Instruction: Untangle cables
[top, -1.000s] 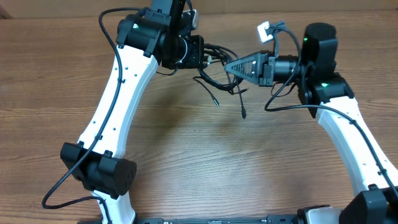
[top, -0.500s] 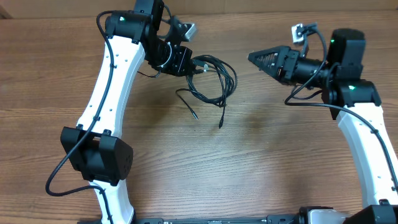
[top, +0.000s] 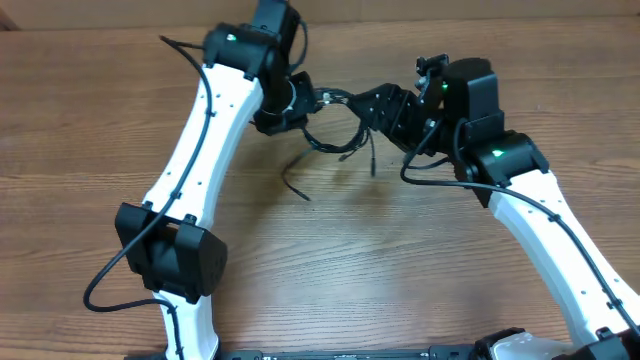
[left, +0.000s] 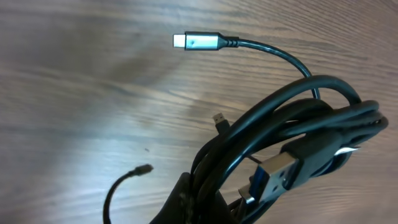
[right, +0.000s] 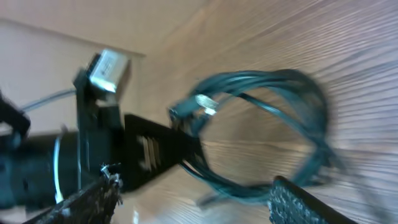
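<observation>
The cables (top: 322, 145) are a bundle of thin black cords hanging above the wooden table, with my left gripper (top: 308, 100) shut on them. One loose strand (top: 296, 185) trails down to the left. In the left wrist view the cables (left: 292, 118) loop out from my left gripper (left: 202, 208). A silvery plug (left: 196, 42) and a blue-tongued plug (left: 280, 171) show there. My right gripper (top: 366, 108) stands open right at the bundle's right side. In the right wrist view the cable loop (right: 273, 118) hangs between and just beyond its spread fingers (right: 298, 199), and nothing is gripped.
Bare wooden table (top: 400, 260) lies below and in front of both arms. A lighter wall or board edge (top: 560, 10) runs along the far side. The two arms' wrists are close together at the back centre.
My right gripper let go of the cables, swung away to the right, then came back to the bundle with jaws open. The left gripper kept its hold and shifted slightly.
</observation>
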